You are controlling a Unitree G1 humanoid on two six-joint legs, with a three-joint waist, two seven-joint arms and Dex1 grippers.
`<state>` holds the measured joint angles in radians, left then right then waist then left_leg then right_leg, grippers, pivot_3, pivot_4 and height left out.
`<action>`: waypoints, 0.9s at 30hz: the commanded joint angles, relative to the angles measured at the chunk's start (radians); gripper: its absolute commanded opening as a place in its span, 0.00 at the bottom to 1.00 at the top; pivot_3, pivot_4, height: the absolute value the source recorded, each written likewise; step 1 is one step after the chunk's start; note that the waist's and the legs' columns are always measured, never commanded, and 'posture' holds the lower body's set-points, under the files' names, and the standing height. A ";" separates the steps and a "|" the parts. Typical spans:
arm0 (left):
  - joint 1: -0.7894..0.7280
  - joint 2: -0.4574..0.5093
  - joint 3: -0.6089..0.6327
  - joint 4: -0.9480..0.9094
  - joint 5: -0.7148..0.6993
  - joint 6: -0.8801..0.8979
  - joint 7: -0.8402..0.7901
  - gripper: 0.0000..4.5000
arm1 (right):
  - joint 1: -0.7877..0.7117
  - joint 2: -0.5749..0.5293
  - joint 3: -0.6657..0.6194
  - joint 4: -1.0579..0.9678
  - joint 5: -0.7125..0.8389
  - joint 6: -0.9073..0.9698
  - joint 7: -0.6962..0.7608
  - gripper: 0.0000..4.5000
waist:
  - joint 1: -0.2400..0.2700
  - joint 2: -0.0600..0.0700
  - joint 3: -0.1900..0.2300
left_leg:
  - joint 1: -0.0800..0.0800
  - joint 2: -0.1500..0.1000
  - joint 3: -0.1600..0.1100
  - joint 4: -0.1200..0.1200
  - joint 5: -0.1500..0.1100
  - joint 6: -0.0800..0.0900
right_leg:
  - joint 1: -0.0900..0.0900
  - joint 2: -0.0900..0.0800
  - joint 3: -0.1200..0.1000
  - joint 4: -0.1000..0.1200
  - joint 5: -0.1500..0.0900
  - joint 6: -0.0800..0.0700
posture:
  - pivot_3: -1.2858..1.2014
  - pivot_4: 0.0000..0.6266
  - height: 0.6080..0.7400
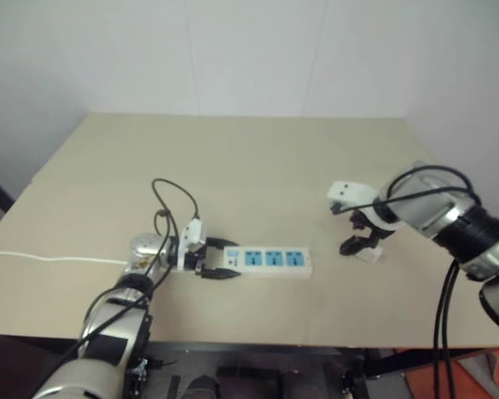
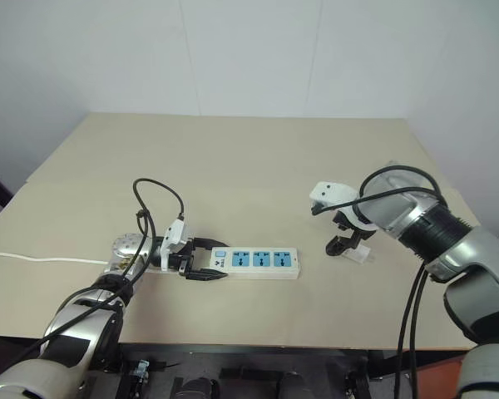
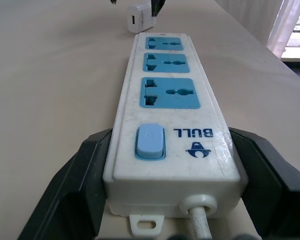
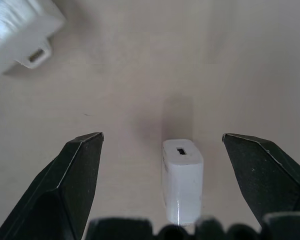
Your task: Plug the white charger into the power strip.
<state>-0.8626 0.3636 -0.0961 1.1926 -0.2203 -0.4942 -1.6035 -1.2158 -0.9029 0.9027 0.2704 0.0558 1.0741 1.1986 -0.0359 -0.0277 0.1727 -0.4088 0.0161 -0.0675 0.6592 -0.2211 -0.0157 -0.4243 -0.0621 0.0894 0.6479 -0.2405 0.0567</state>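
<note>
We take the power strip (image 2: 248,260) as our landmark: it lies flat near the front edge of the table (image 2: 233,158), sockets up. At its switch-and-cord end the left gripper (image 2: 201,266) pinches the housing — one black finger (image 3: 72,192) pressed to each long side. We read this as bracing, so the strip will not slide when a plug is pushed in.

The white charger (image 4: 182,177) lies on the table well apart from the strip, beyond its far end on the robot's right. The right gripper (image 2: 343,241) hangs over it pointing steeply down, fingers spread wide with one to either side of the charger and neither touching — staged for a pinch. The charger's port end is visible to the wrist camera. Nothing is plugged into the three blue sockets (image 3: 166,70) yet.
</note>
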 commanded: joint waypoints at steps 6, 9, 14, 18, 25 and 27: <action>0.017 -0.004 -0.049 -0.023 -0.021 0.007 -0.011 0.72 | 0.009 0.065 -0.023 0.186 -0.134 -0.099 0.050 1.00 | -0.002 0.000 0.000 | 0.001 0.000 0.000 0.000 0.000 0.000 | 0.000 0.000 0.000 0.000 0.000 0.000 | 0.52 0.24 1.00; 0.017 -0.002 -0.053 -0.024 -0.025 0.005 -0.011 0.72 | 0.019 0.085 -0.044 0.239 -0.151 -0.116 0.063 1.00 | -0.002 0.000 0.000 | 0.001 0.000 0.000 0.000 0.000 0.000 | 0.000 0.000 0.000 0.001 0.000 0.000 | 0.52 0.24 1.00; 0.021 0.003 -0.054 -0.023 -0.029 0.004 -0.011 0.72 | 0.025 0.116 -0.071 0.307 -0.186 -0.130 0.063 1.00 | -0.002 0.000 0.000 | 0.001 0.000 0.000 0.000 0.000 0.000 | 0.000 0.000 0.000 0.001 0.000 0.000 | 0.52 0.24 1.00; 0.024 0.006 -0.057 -0.023 -0.031 0.004 -0.011 0.72 | 0.027 0.133 -0.088 0.342 -0.213 -0.139 0.070 1.00 | -0.003 0.001 0.000 | 0.001 0.000 0.000 0.000 0.000 0.000 | 0.000 0.000 0.000 0.001 0.000 0.000 | 0.52 0.24 1.00; 0.027 0.009 -0.058 -0.023 -0.033 0.003 -0.011 0.72 | 0.032 0.146 -0.127 0.375 -0.236 -0.139 0.089 0.65 | -0.005 0.001 0.000 | 0.001 0.000 0.000 0.000 0.000 0.000 | 0.000 0.000 0.000 0.001 0.000 0.000 | 0.52 0.24 1.00; 0.028 0.009 -0.059 -0.022 -0.031 0.003 -0.011 0.72 | 0.029 0.151 -0.143 0.384 -0.239 -0.137 0.093 0.49 | -0.005 0.001 0.000 | 0.001 0.000 0.000 0.000 0.000 0.000 | 0.001 0.000 0.000 0.001 0.000 0.000 | 0.52 0.24 1.00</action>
<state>-0.8497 0.3726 -0.1344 1.1821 -0.2688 -0.4889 -1.6031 -1.1745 -0.7479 0.7976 0.6518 -0.1709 0.9418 1.2850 -0.0414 -0.0269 0.1725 -0.4076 0.0158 -0.0679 0.6593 -0.2211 -0.0157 -0.4237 -0.0619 0.0894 0.6493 -0.2403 0.0565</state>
